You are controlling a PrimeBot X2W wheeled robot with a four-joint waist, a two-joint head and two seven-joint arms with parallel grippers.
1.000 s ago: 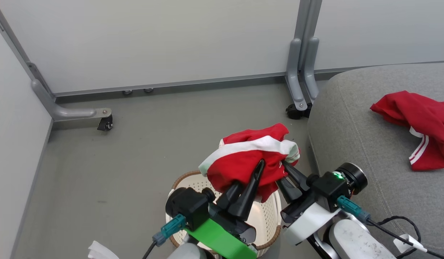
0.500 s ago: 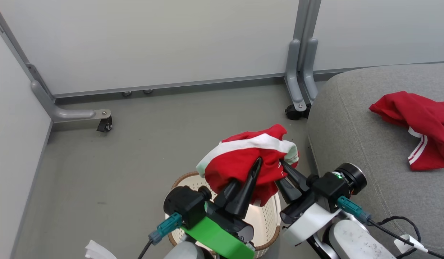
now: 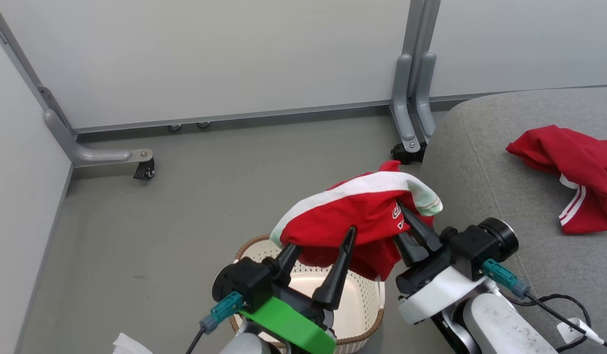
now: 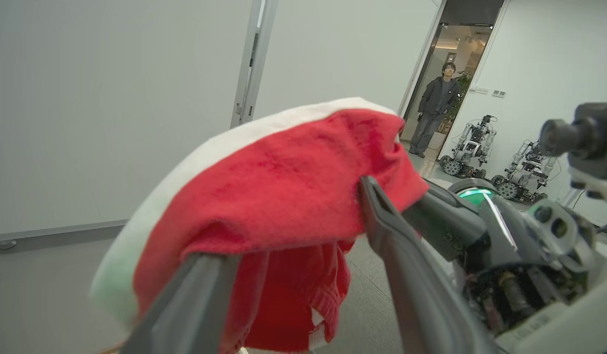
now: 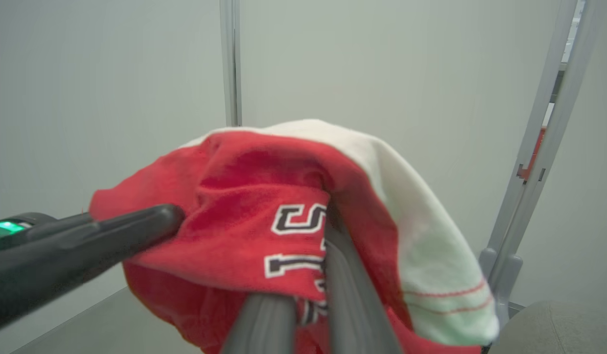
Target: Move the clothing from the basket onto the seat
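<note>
Red garment (image 3: 352,216) is held above the basket (image 3: 367,300), pinched by the clenched right gripper (image 3: 397,221); the left gripper (image 3: 323,237) is spread, fabric draped over its fingers (image 3: 335,275). A snag on those fingers is possible during transfer to the seat (image 3: 480,172), whereby the garment may be dropped

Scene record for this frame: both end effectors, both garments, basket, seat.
left end effector: open, fingers spread at the held garment's lower edge
right end effector: shut on the held garment
held garment: red with a white band, lifted above the basket
other garment: red, lying on the seat
basket: on the floor beside the seat
seat: grey, on the robot's right
</note>
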